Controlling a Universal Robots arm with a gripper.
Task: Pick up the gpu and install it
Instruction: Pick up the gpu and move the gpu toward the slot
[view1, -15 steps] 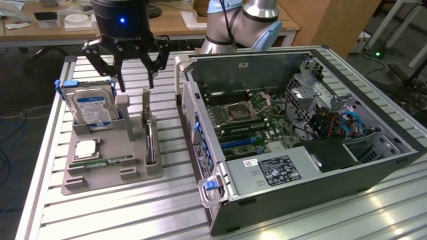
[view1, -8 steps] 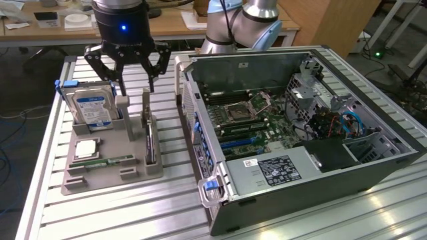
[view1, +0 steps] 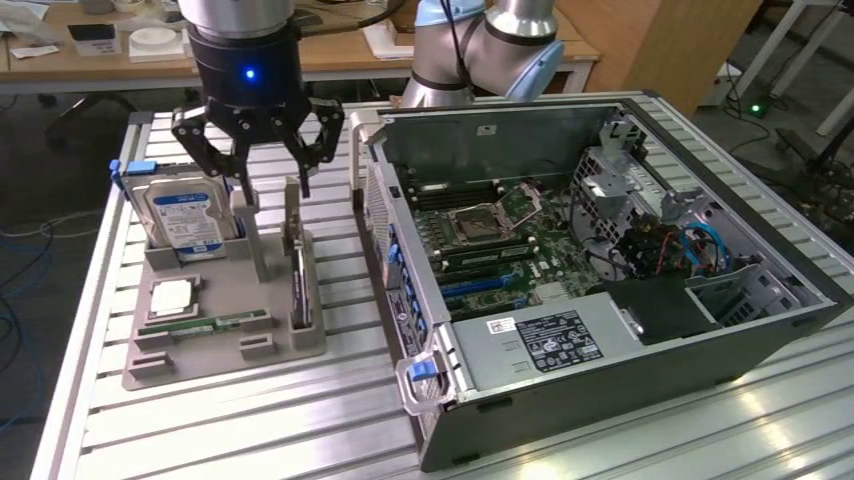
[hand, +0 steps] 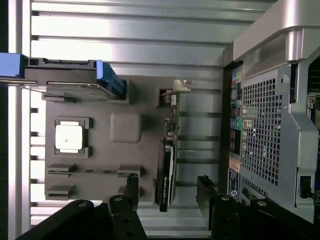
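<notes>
Gripper (view1: 272, 190) spread wide and holding nothing, hung at about ten o'clock in the exterior view over the far end of a grey tray (view1: 200, 352). In the wrist view its two black fingers (hand: 131, 191) stand one on each side of the gpu (hand: 166, 175), apart from it. The gpu (view1: 299, 285) stands on edge in a slot along the tray's side nearest the computer case (view1: 667, 372), its silver bracket end towards the far side. The arm's black wrist (view1: 247, 60), with a small blue light, points straight down. At nine o'clock of the gpu a hard drive (view1: 187, 215) with a blue-white label stands upright; nearer the camera a square processor (view1: 174, 297) lies flat and a green memory stick (view1: 207, 324) stands on edge. The open case lies at three o'clock of the tray on a slatted metal table (view1: 267, 430); a second arm (view1: 494, 40) and wooden desks (view1: 334, 52) sit at twelve o'clock
</notes>
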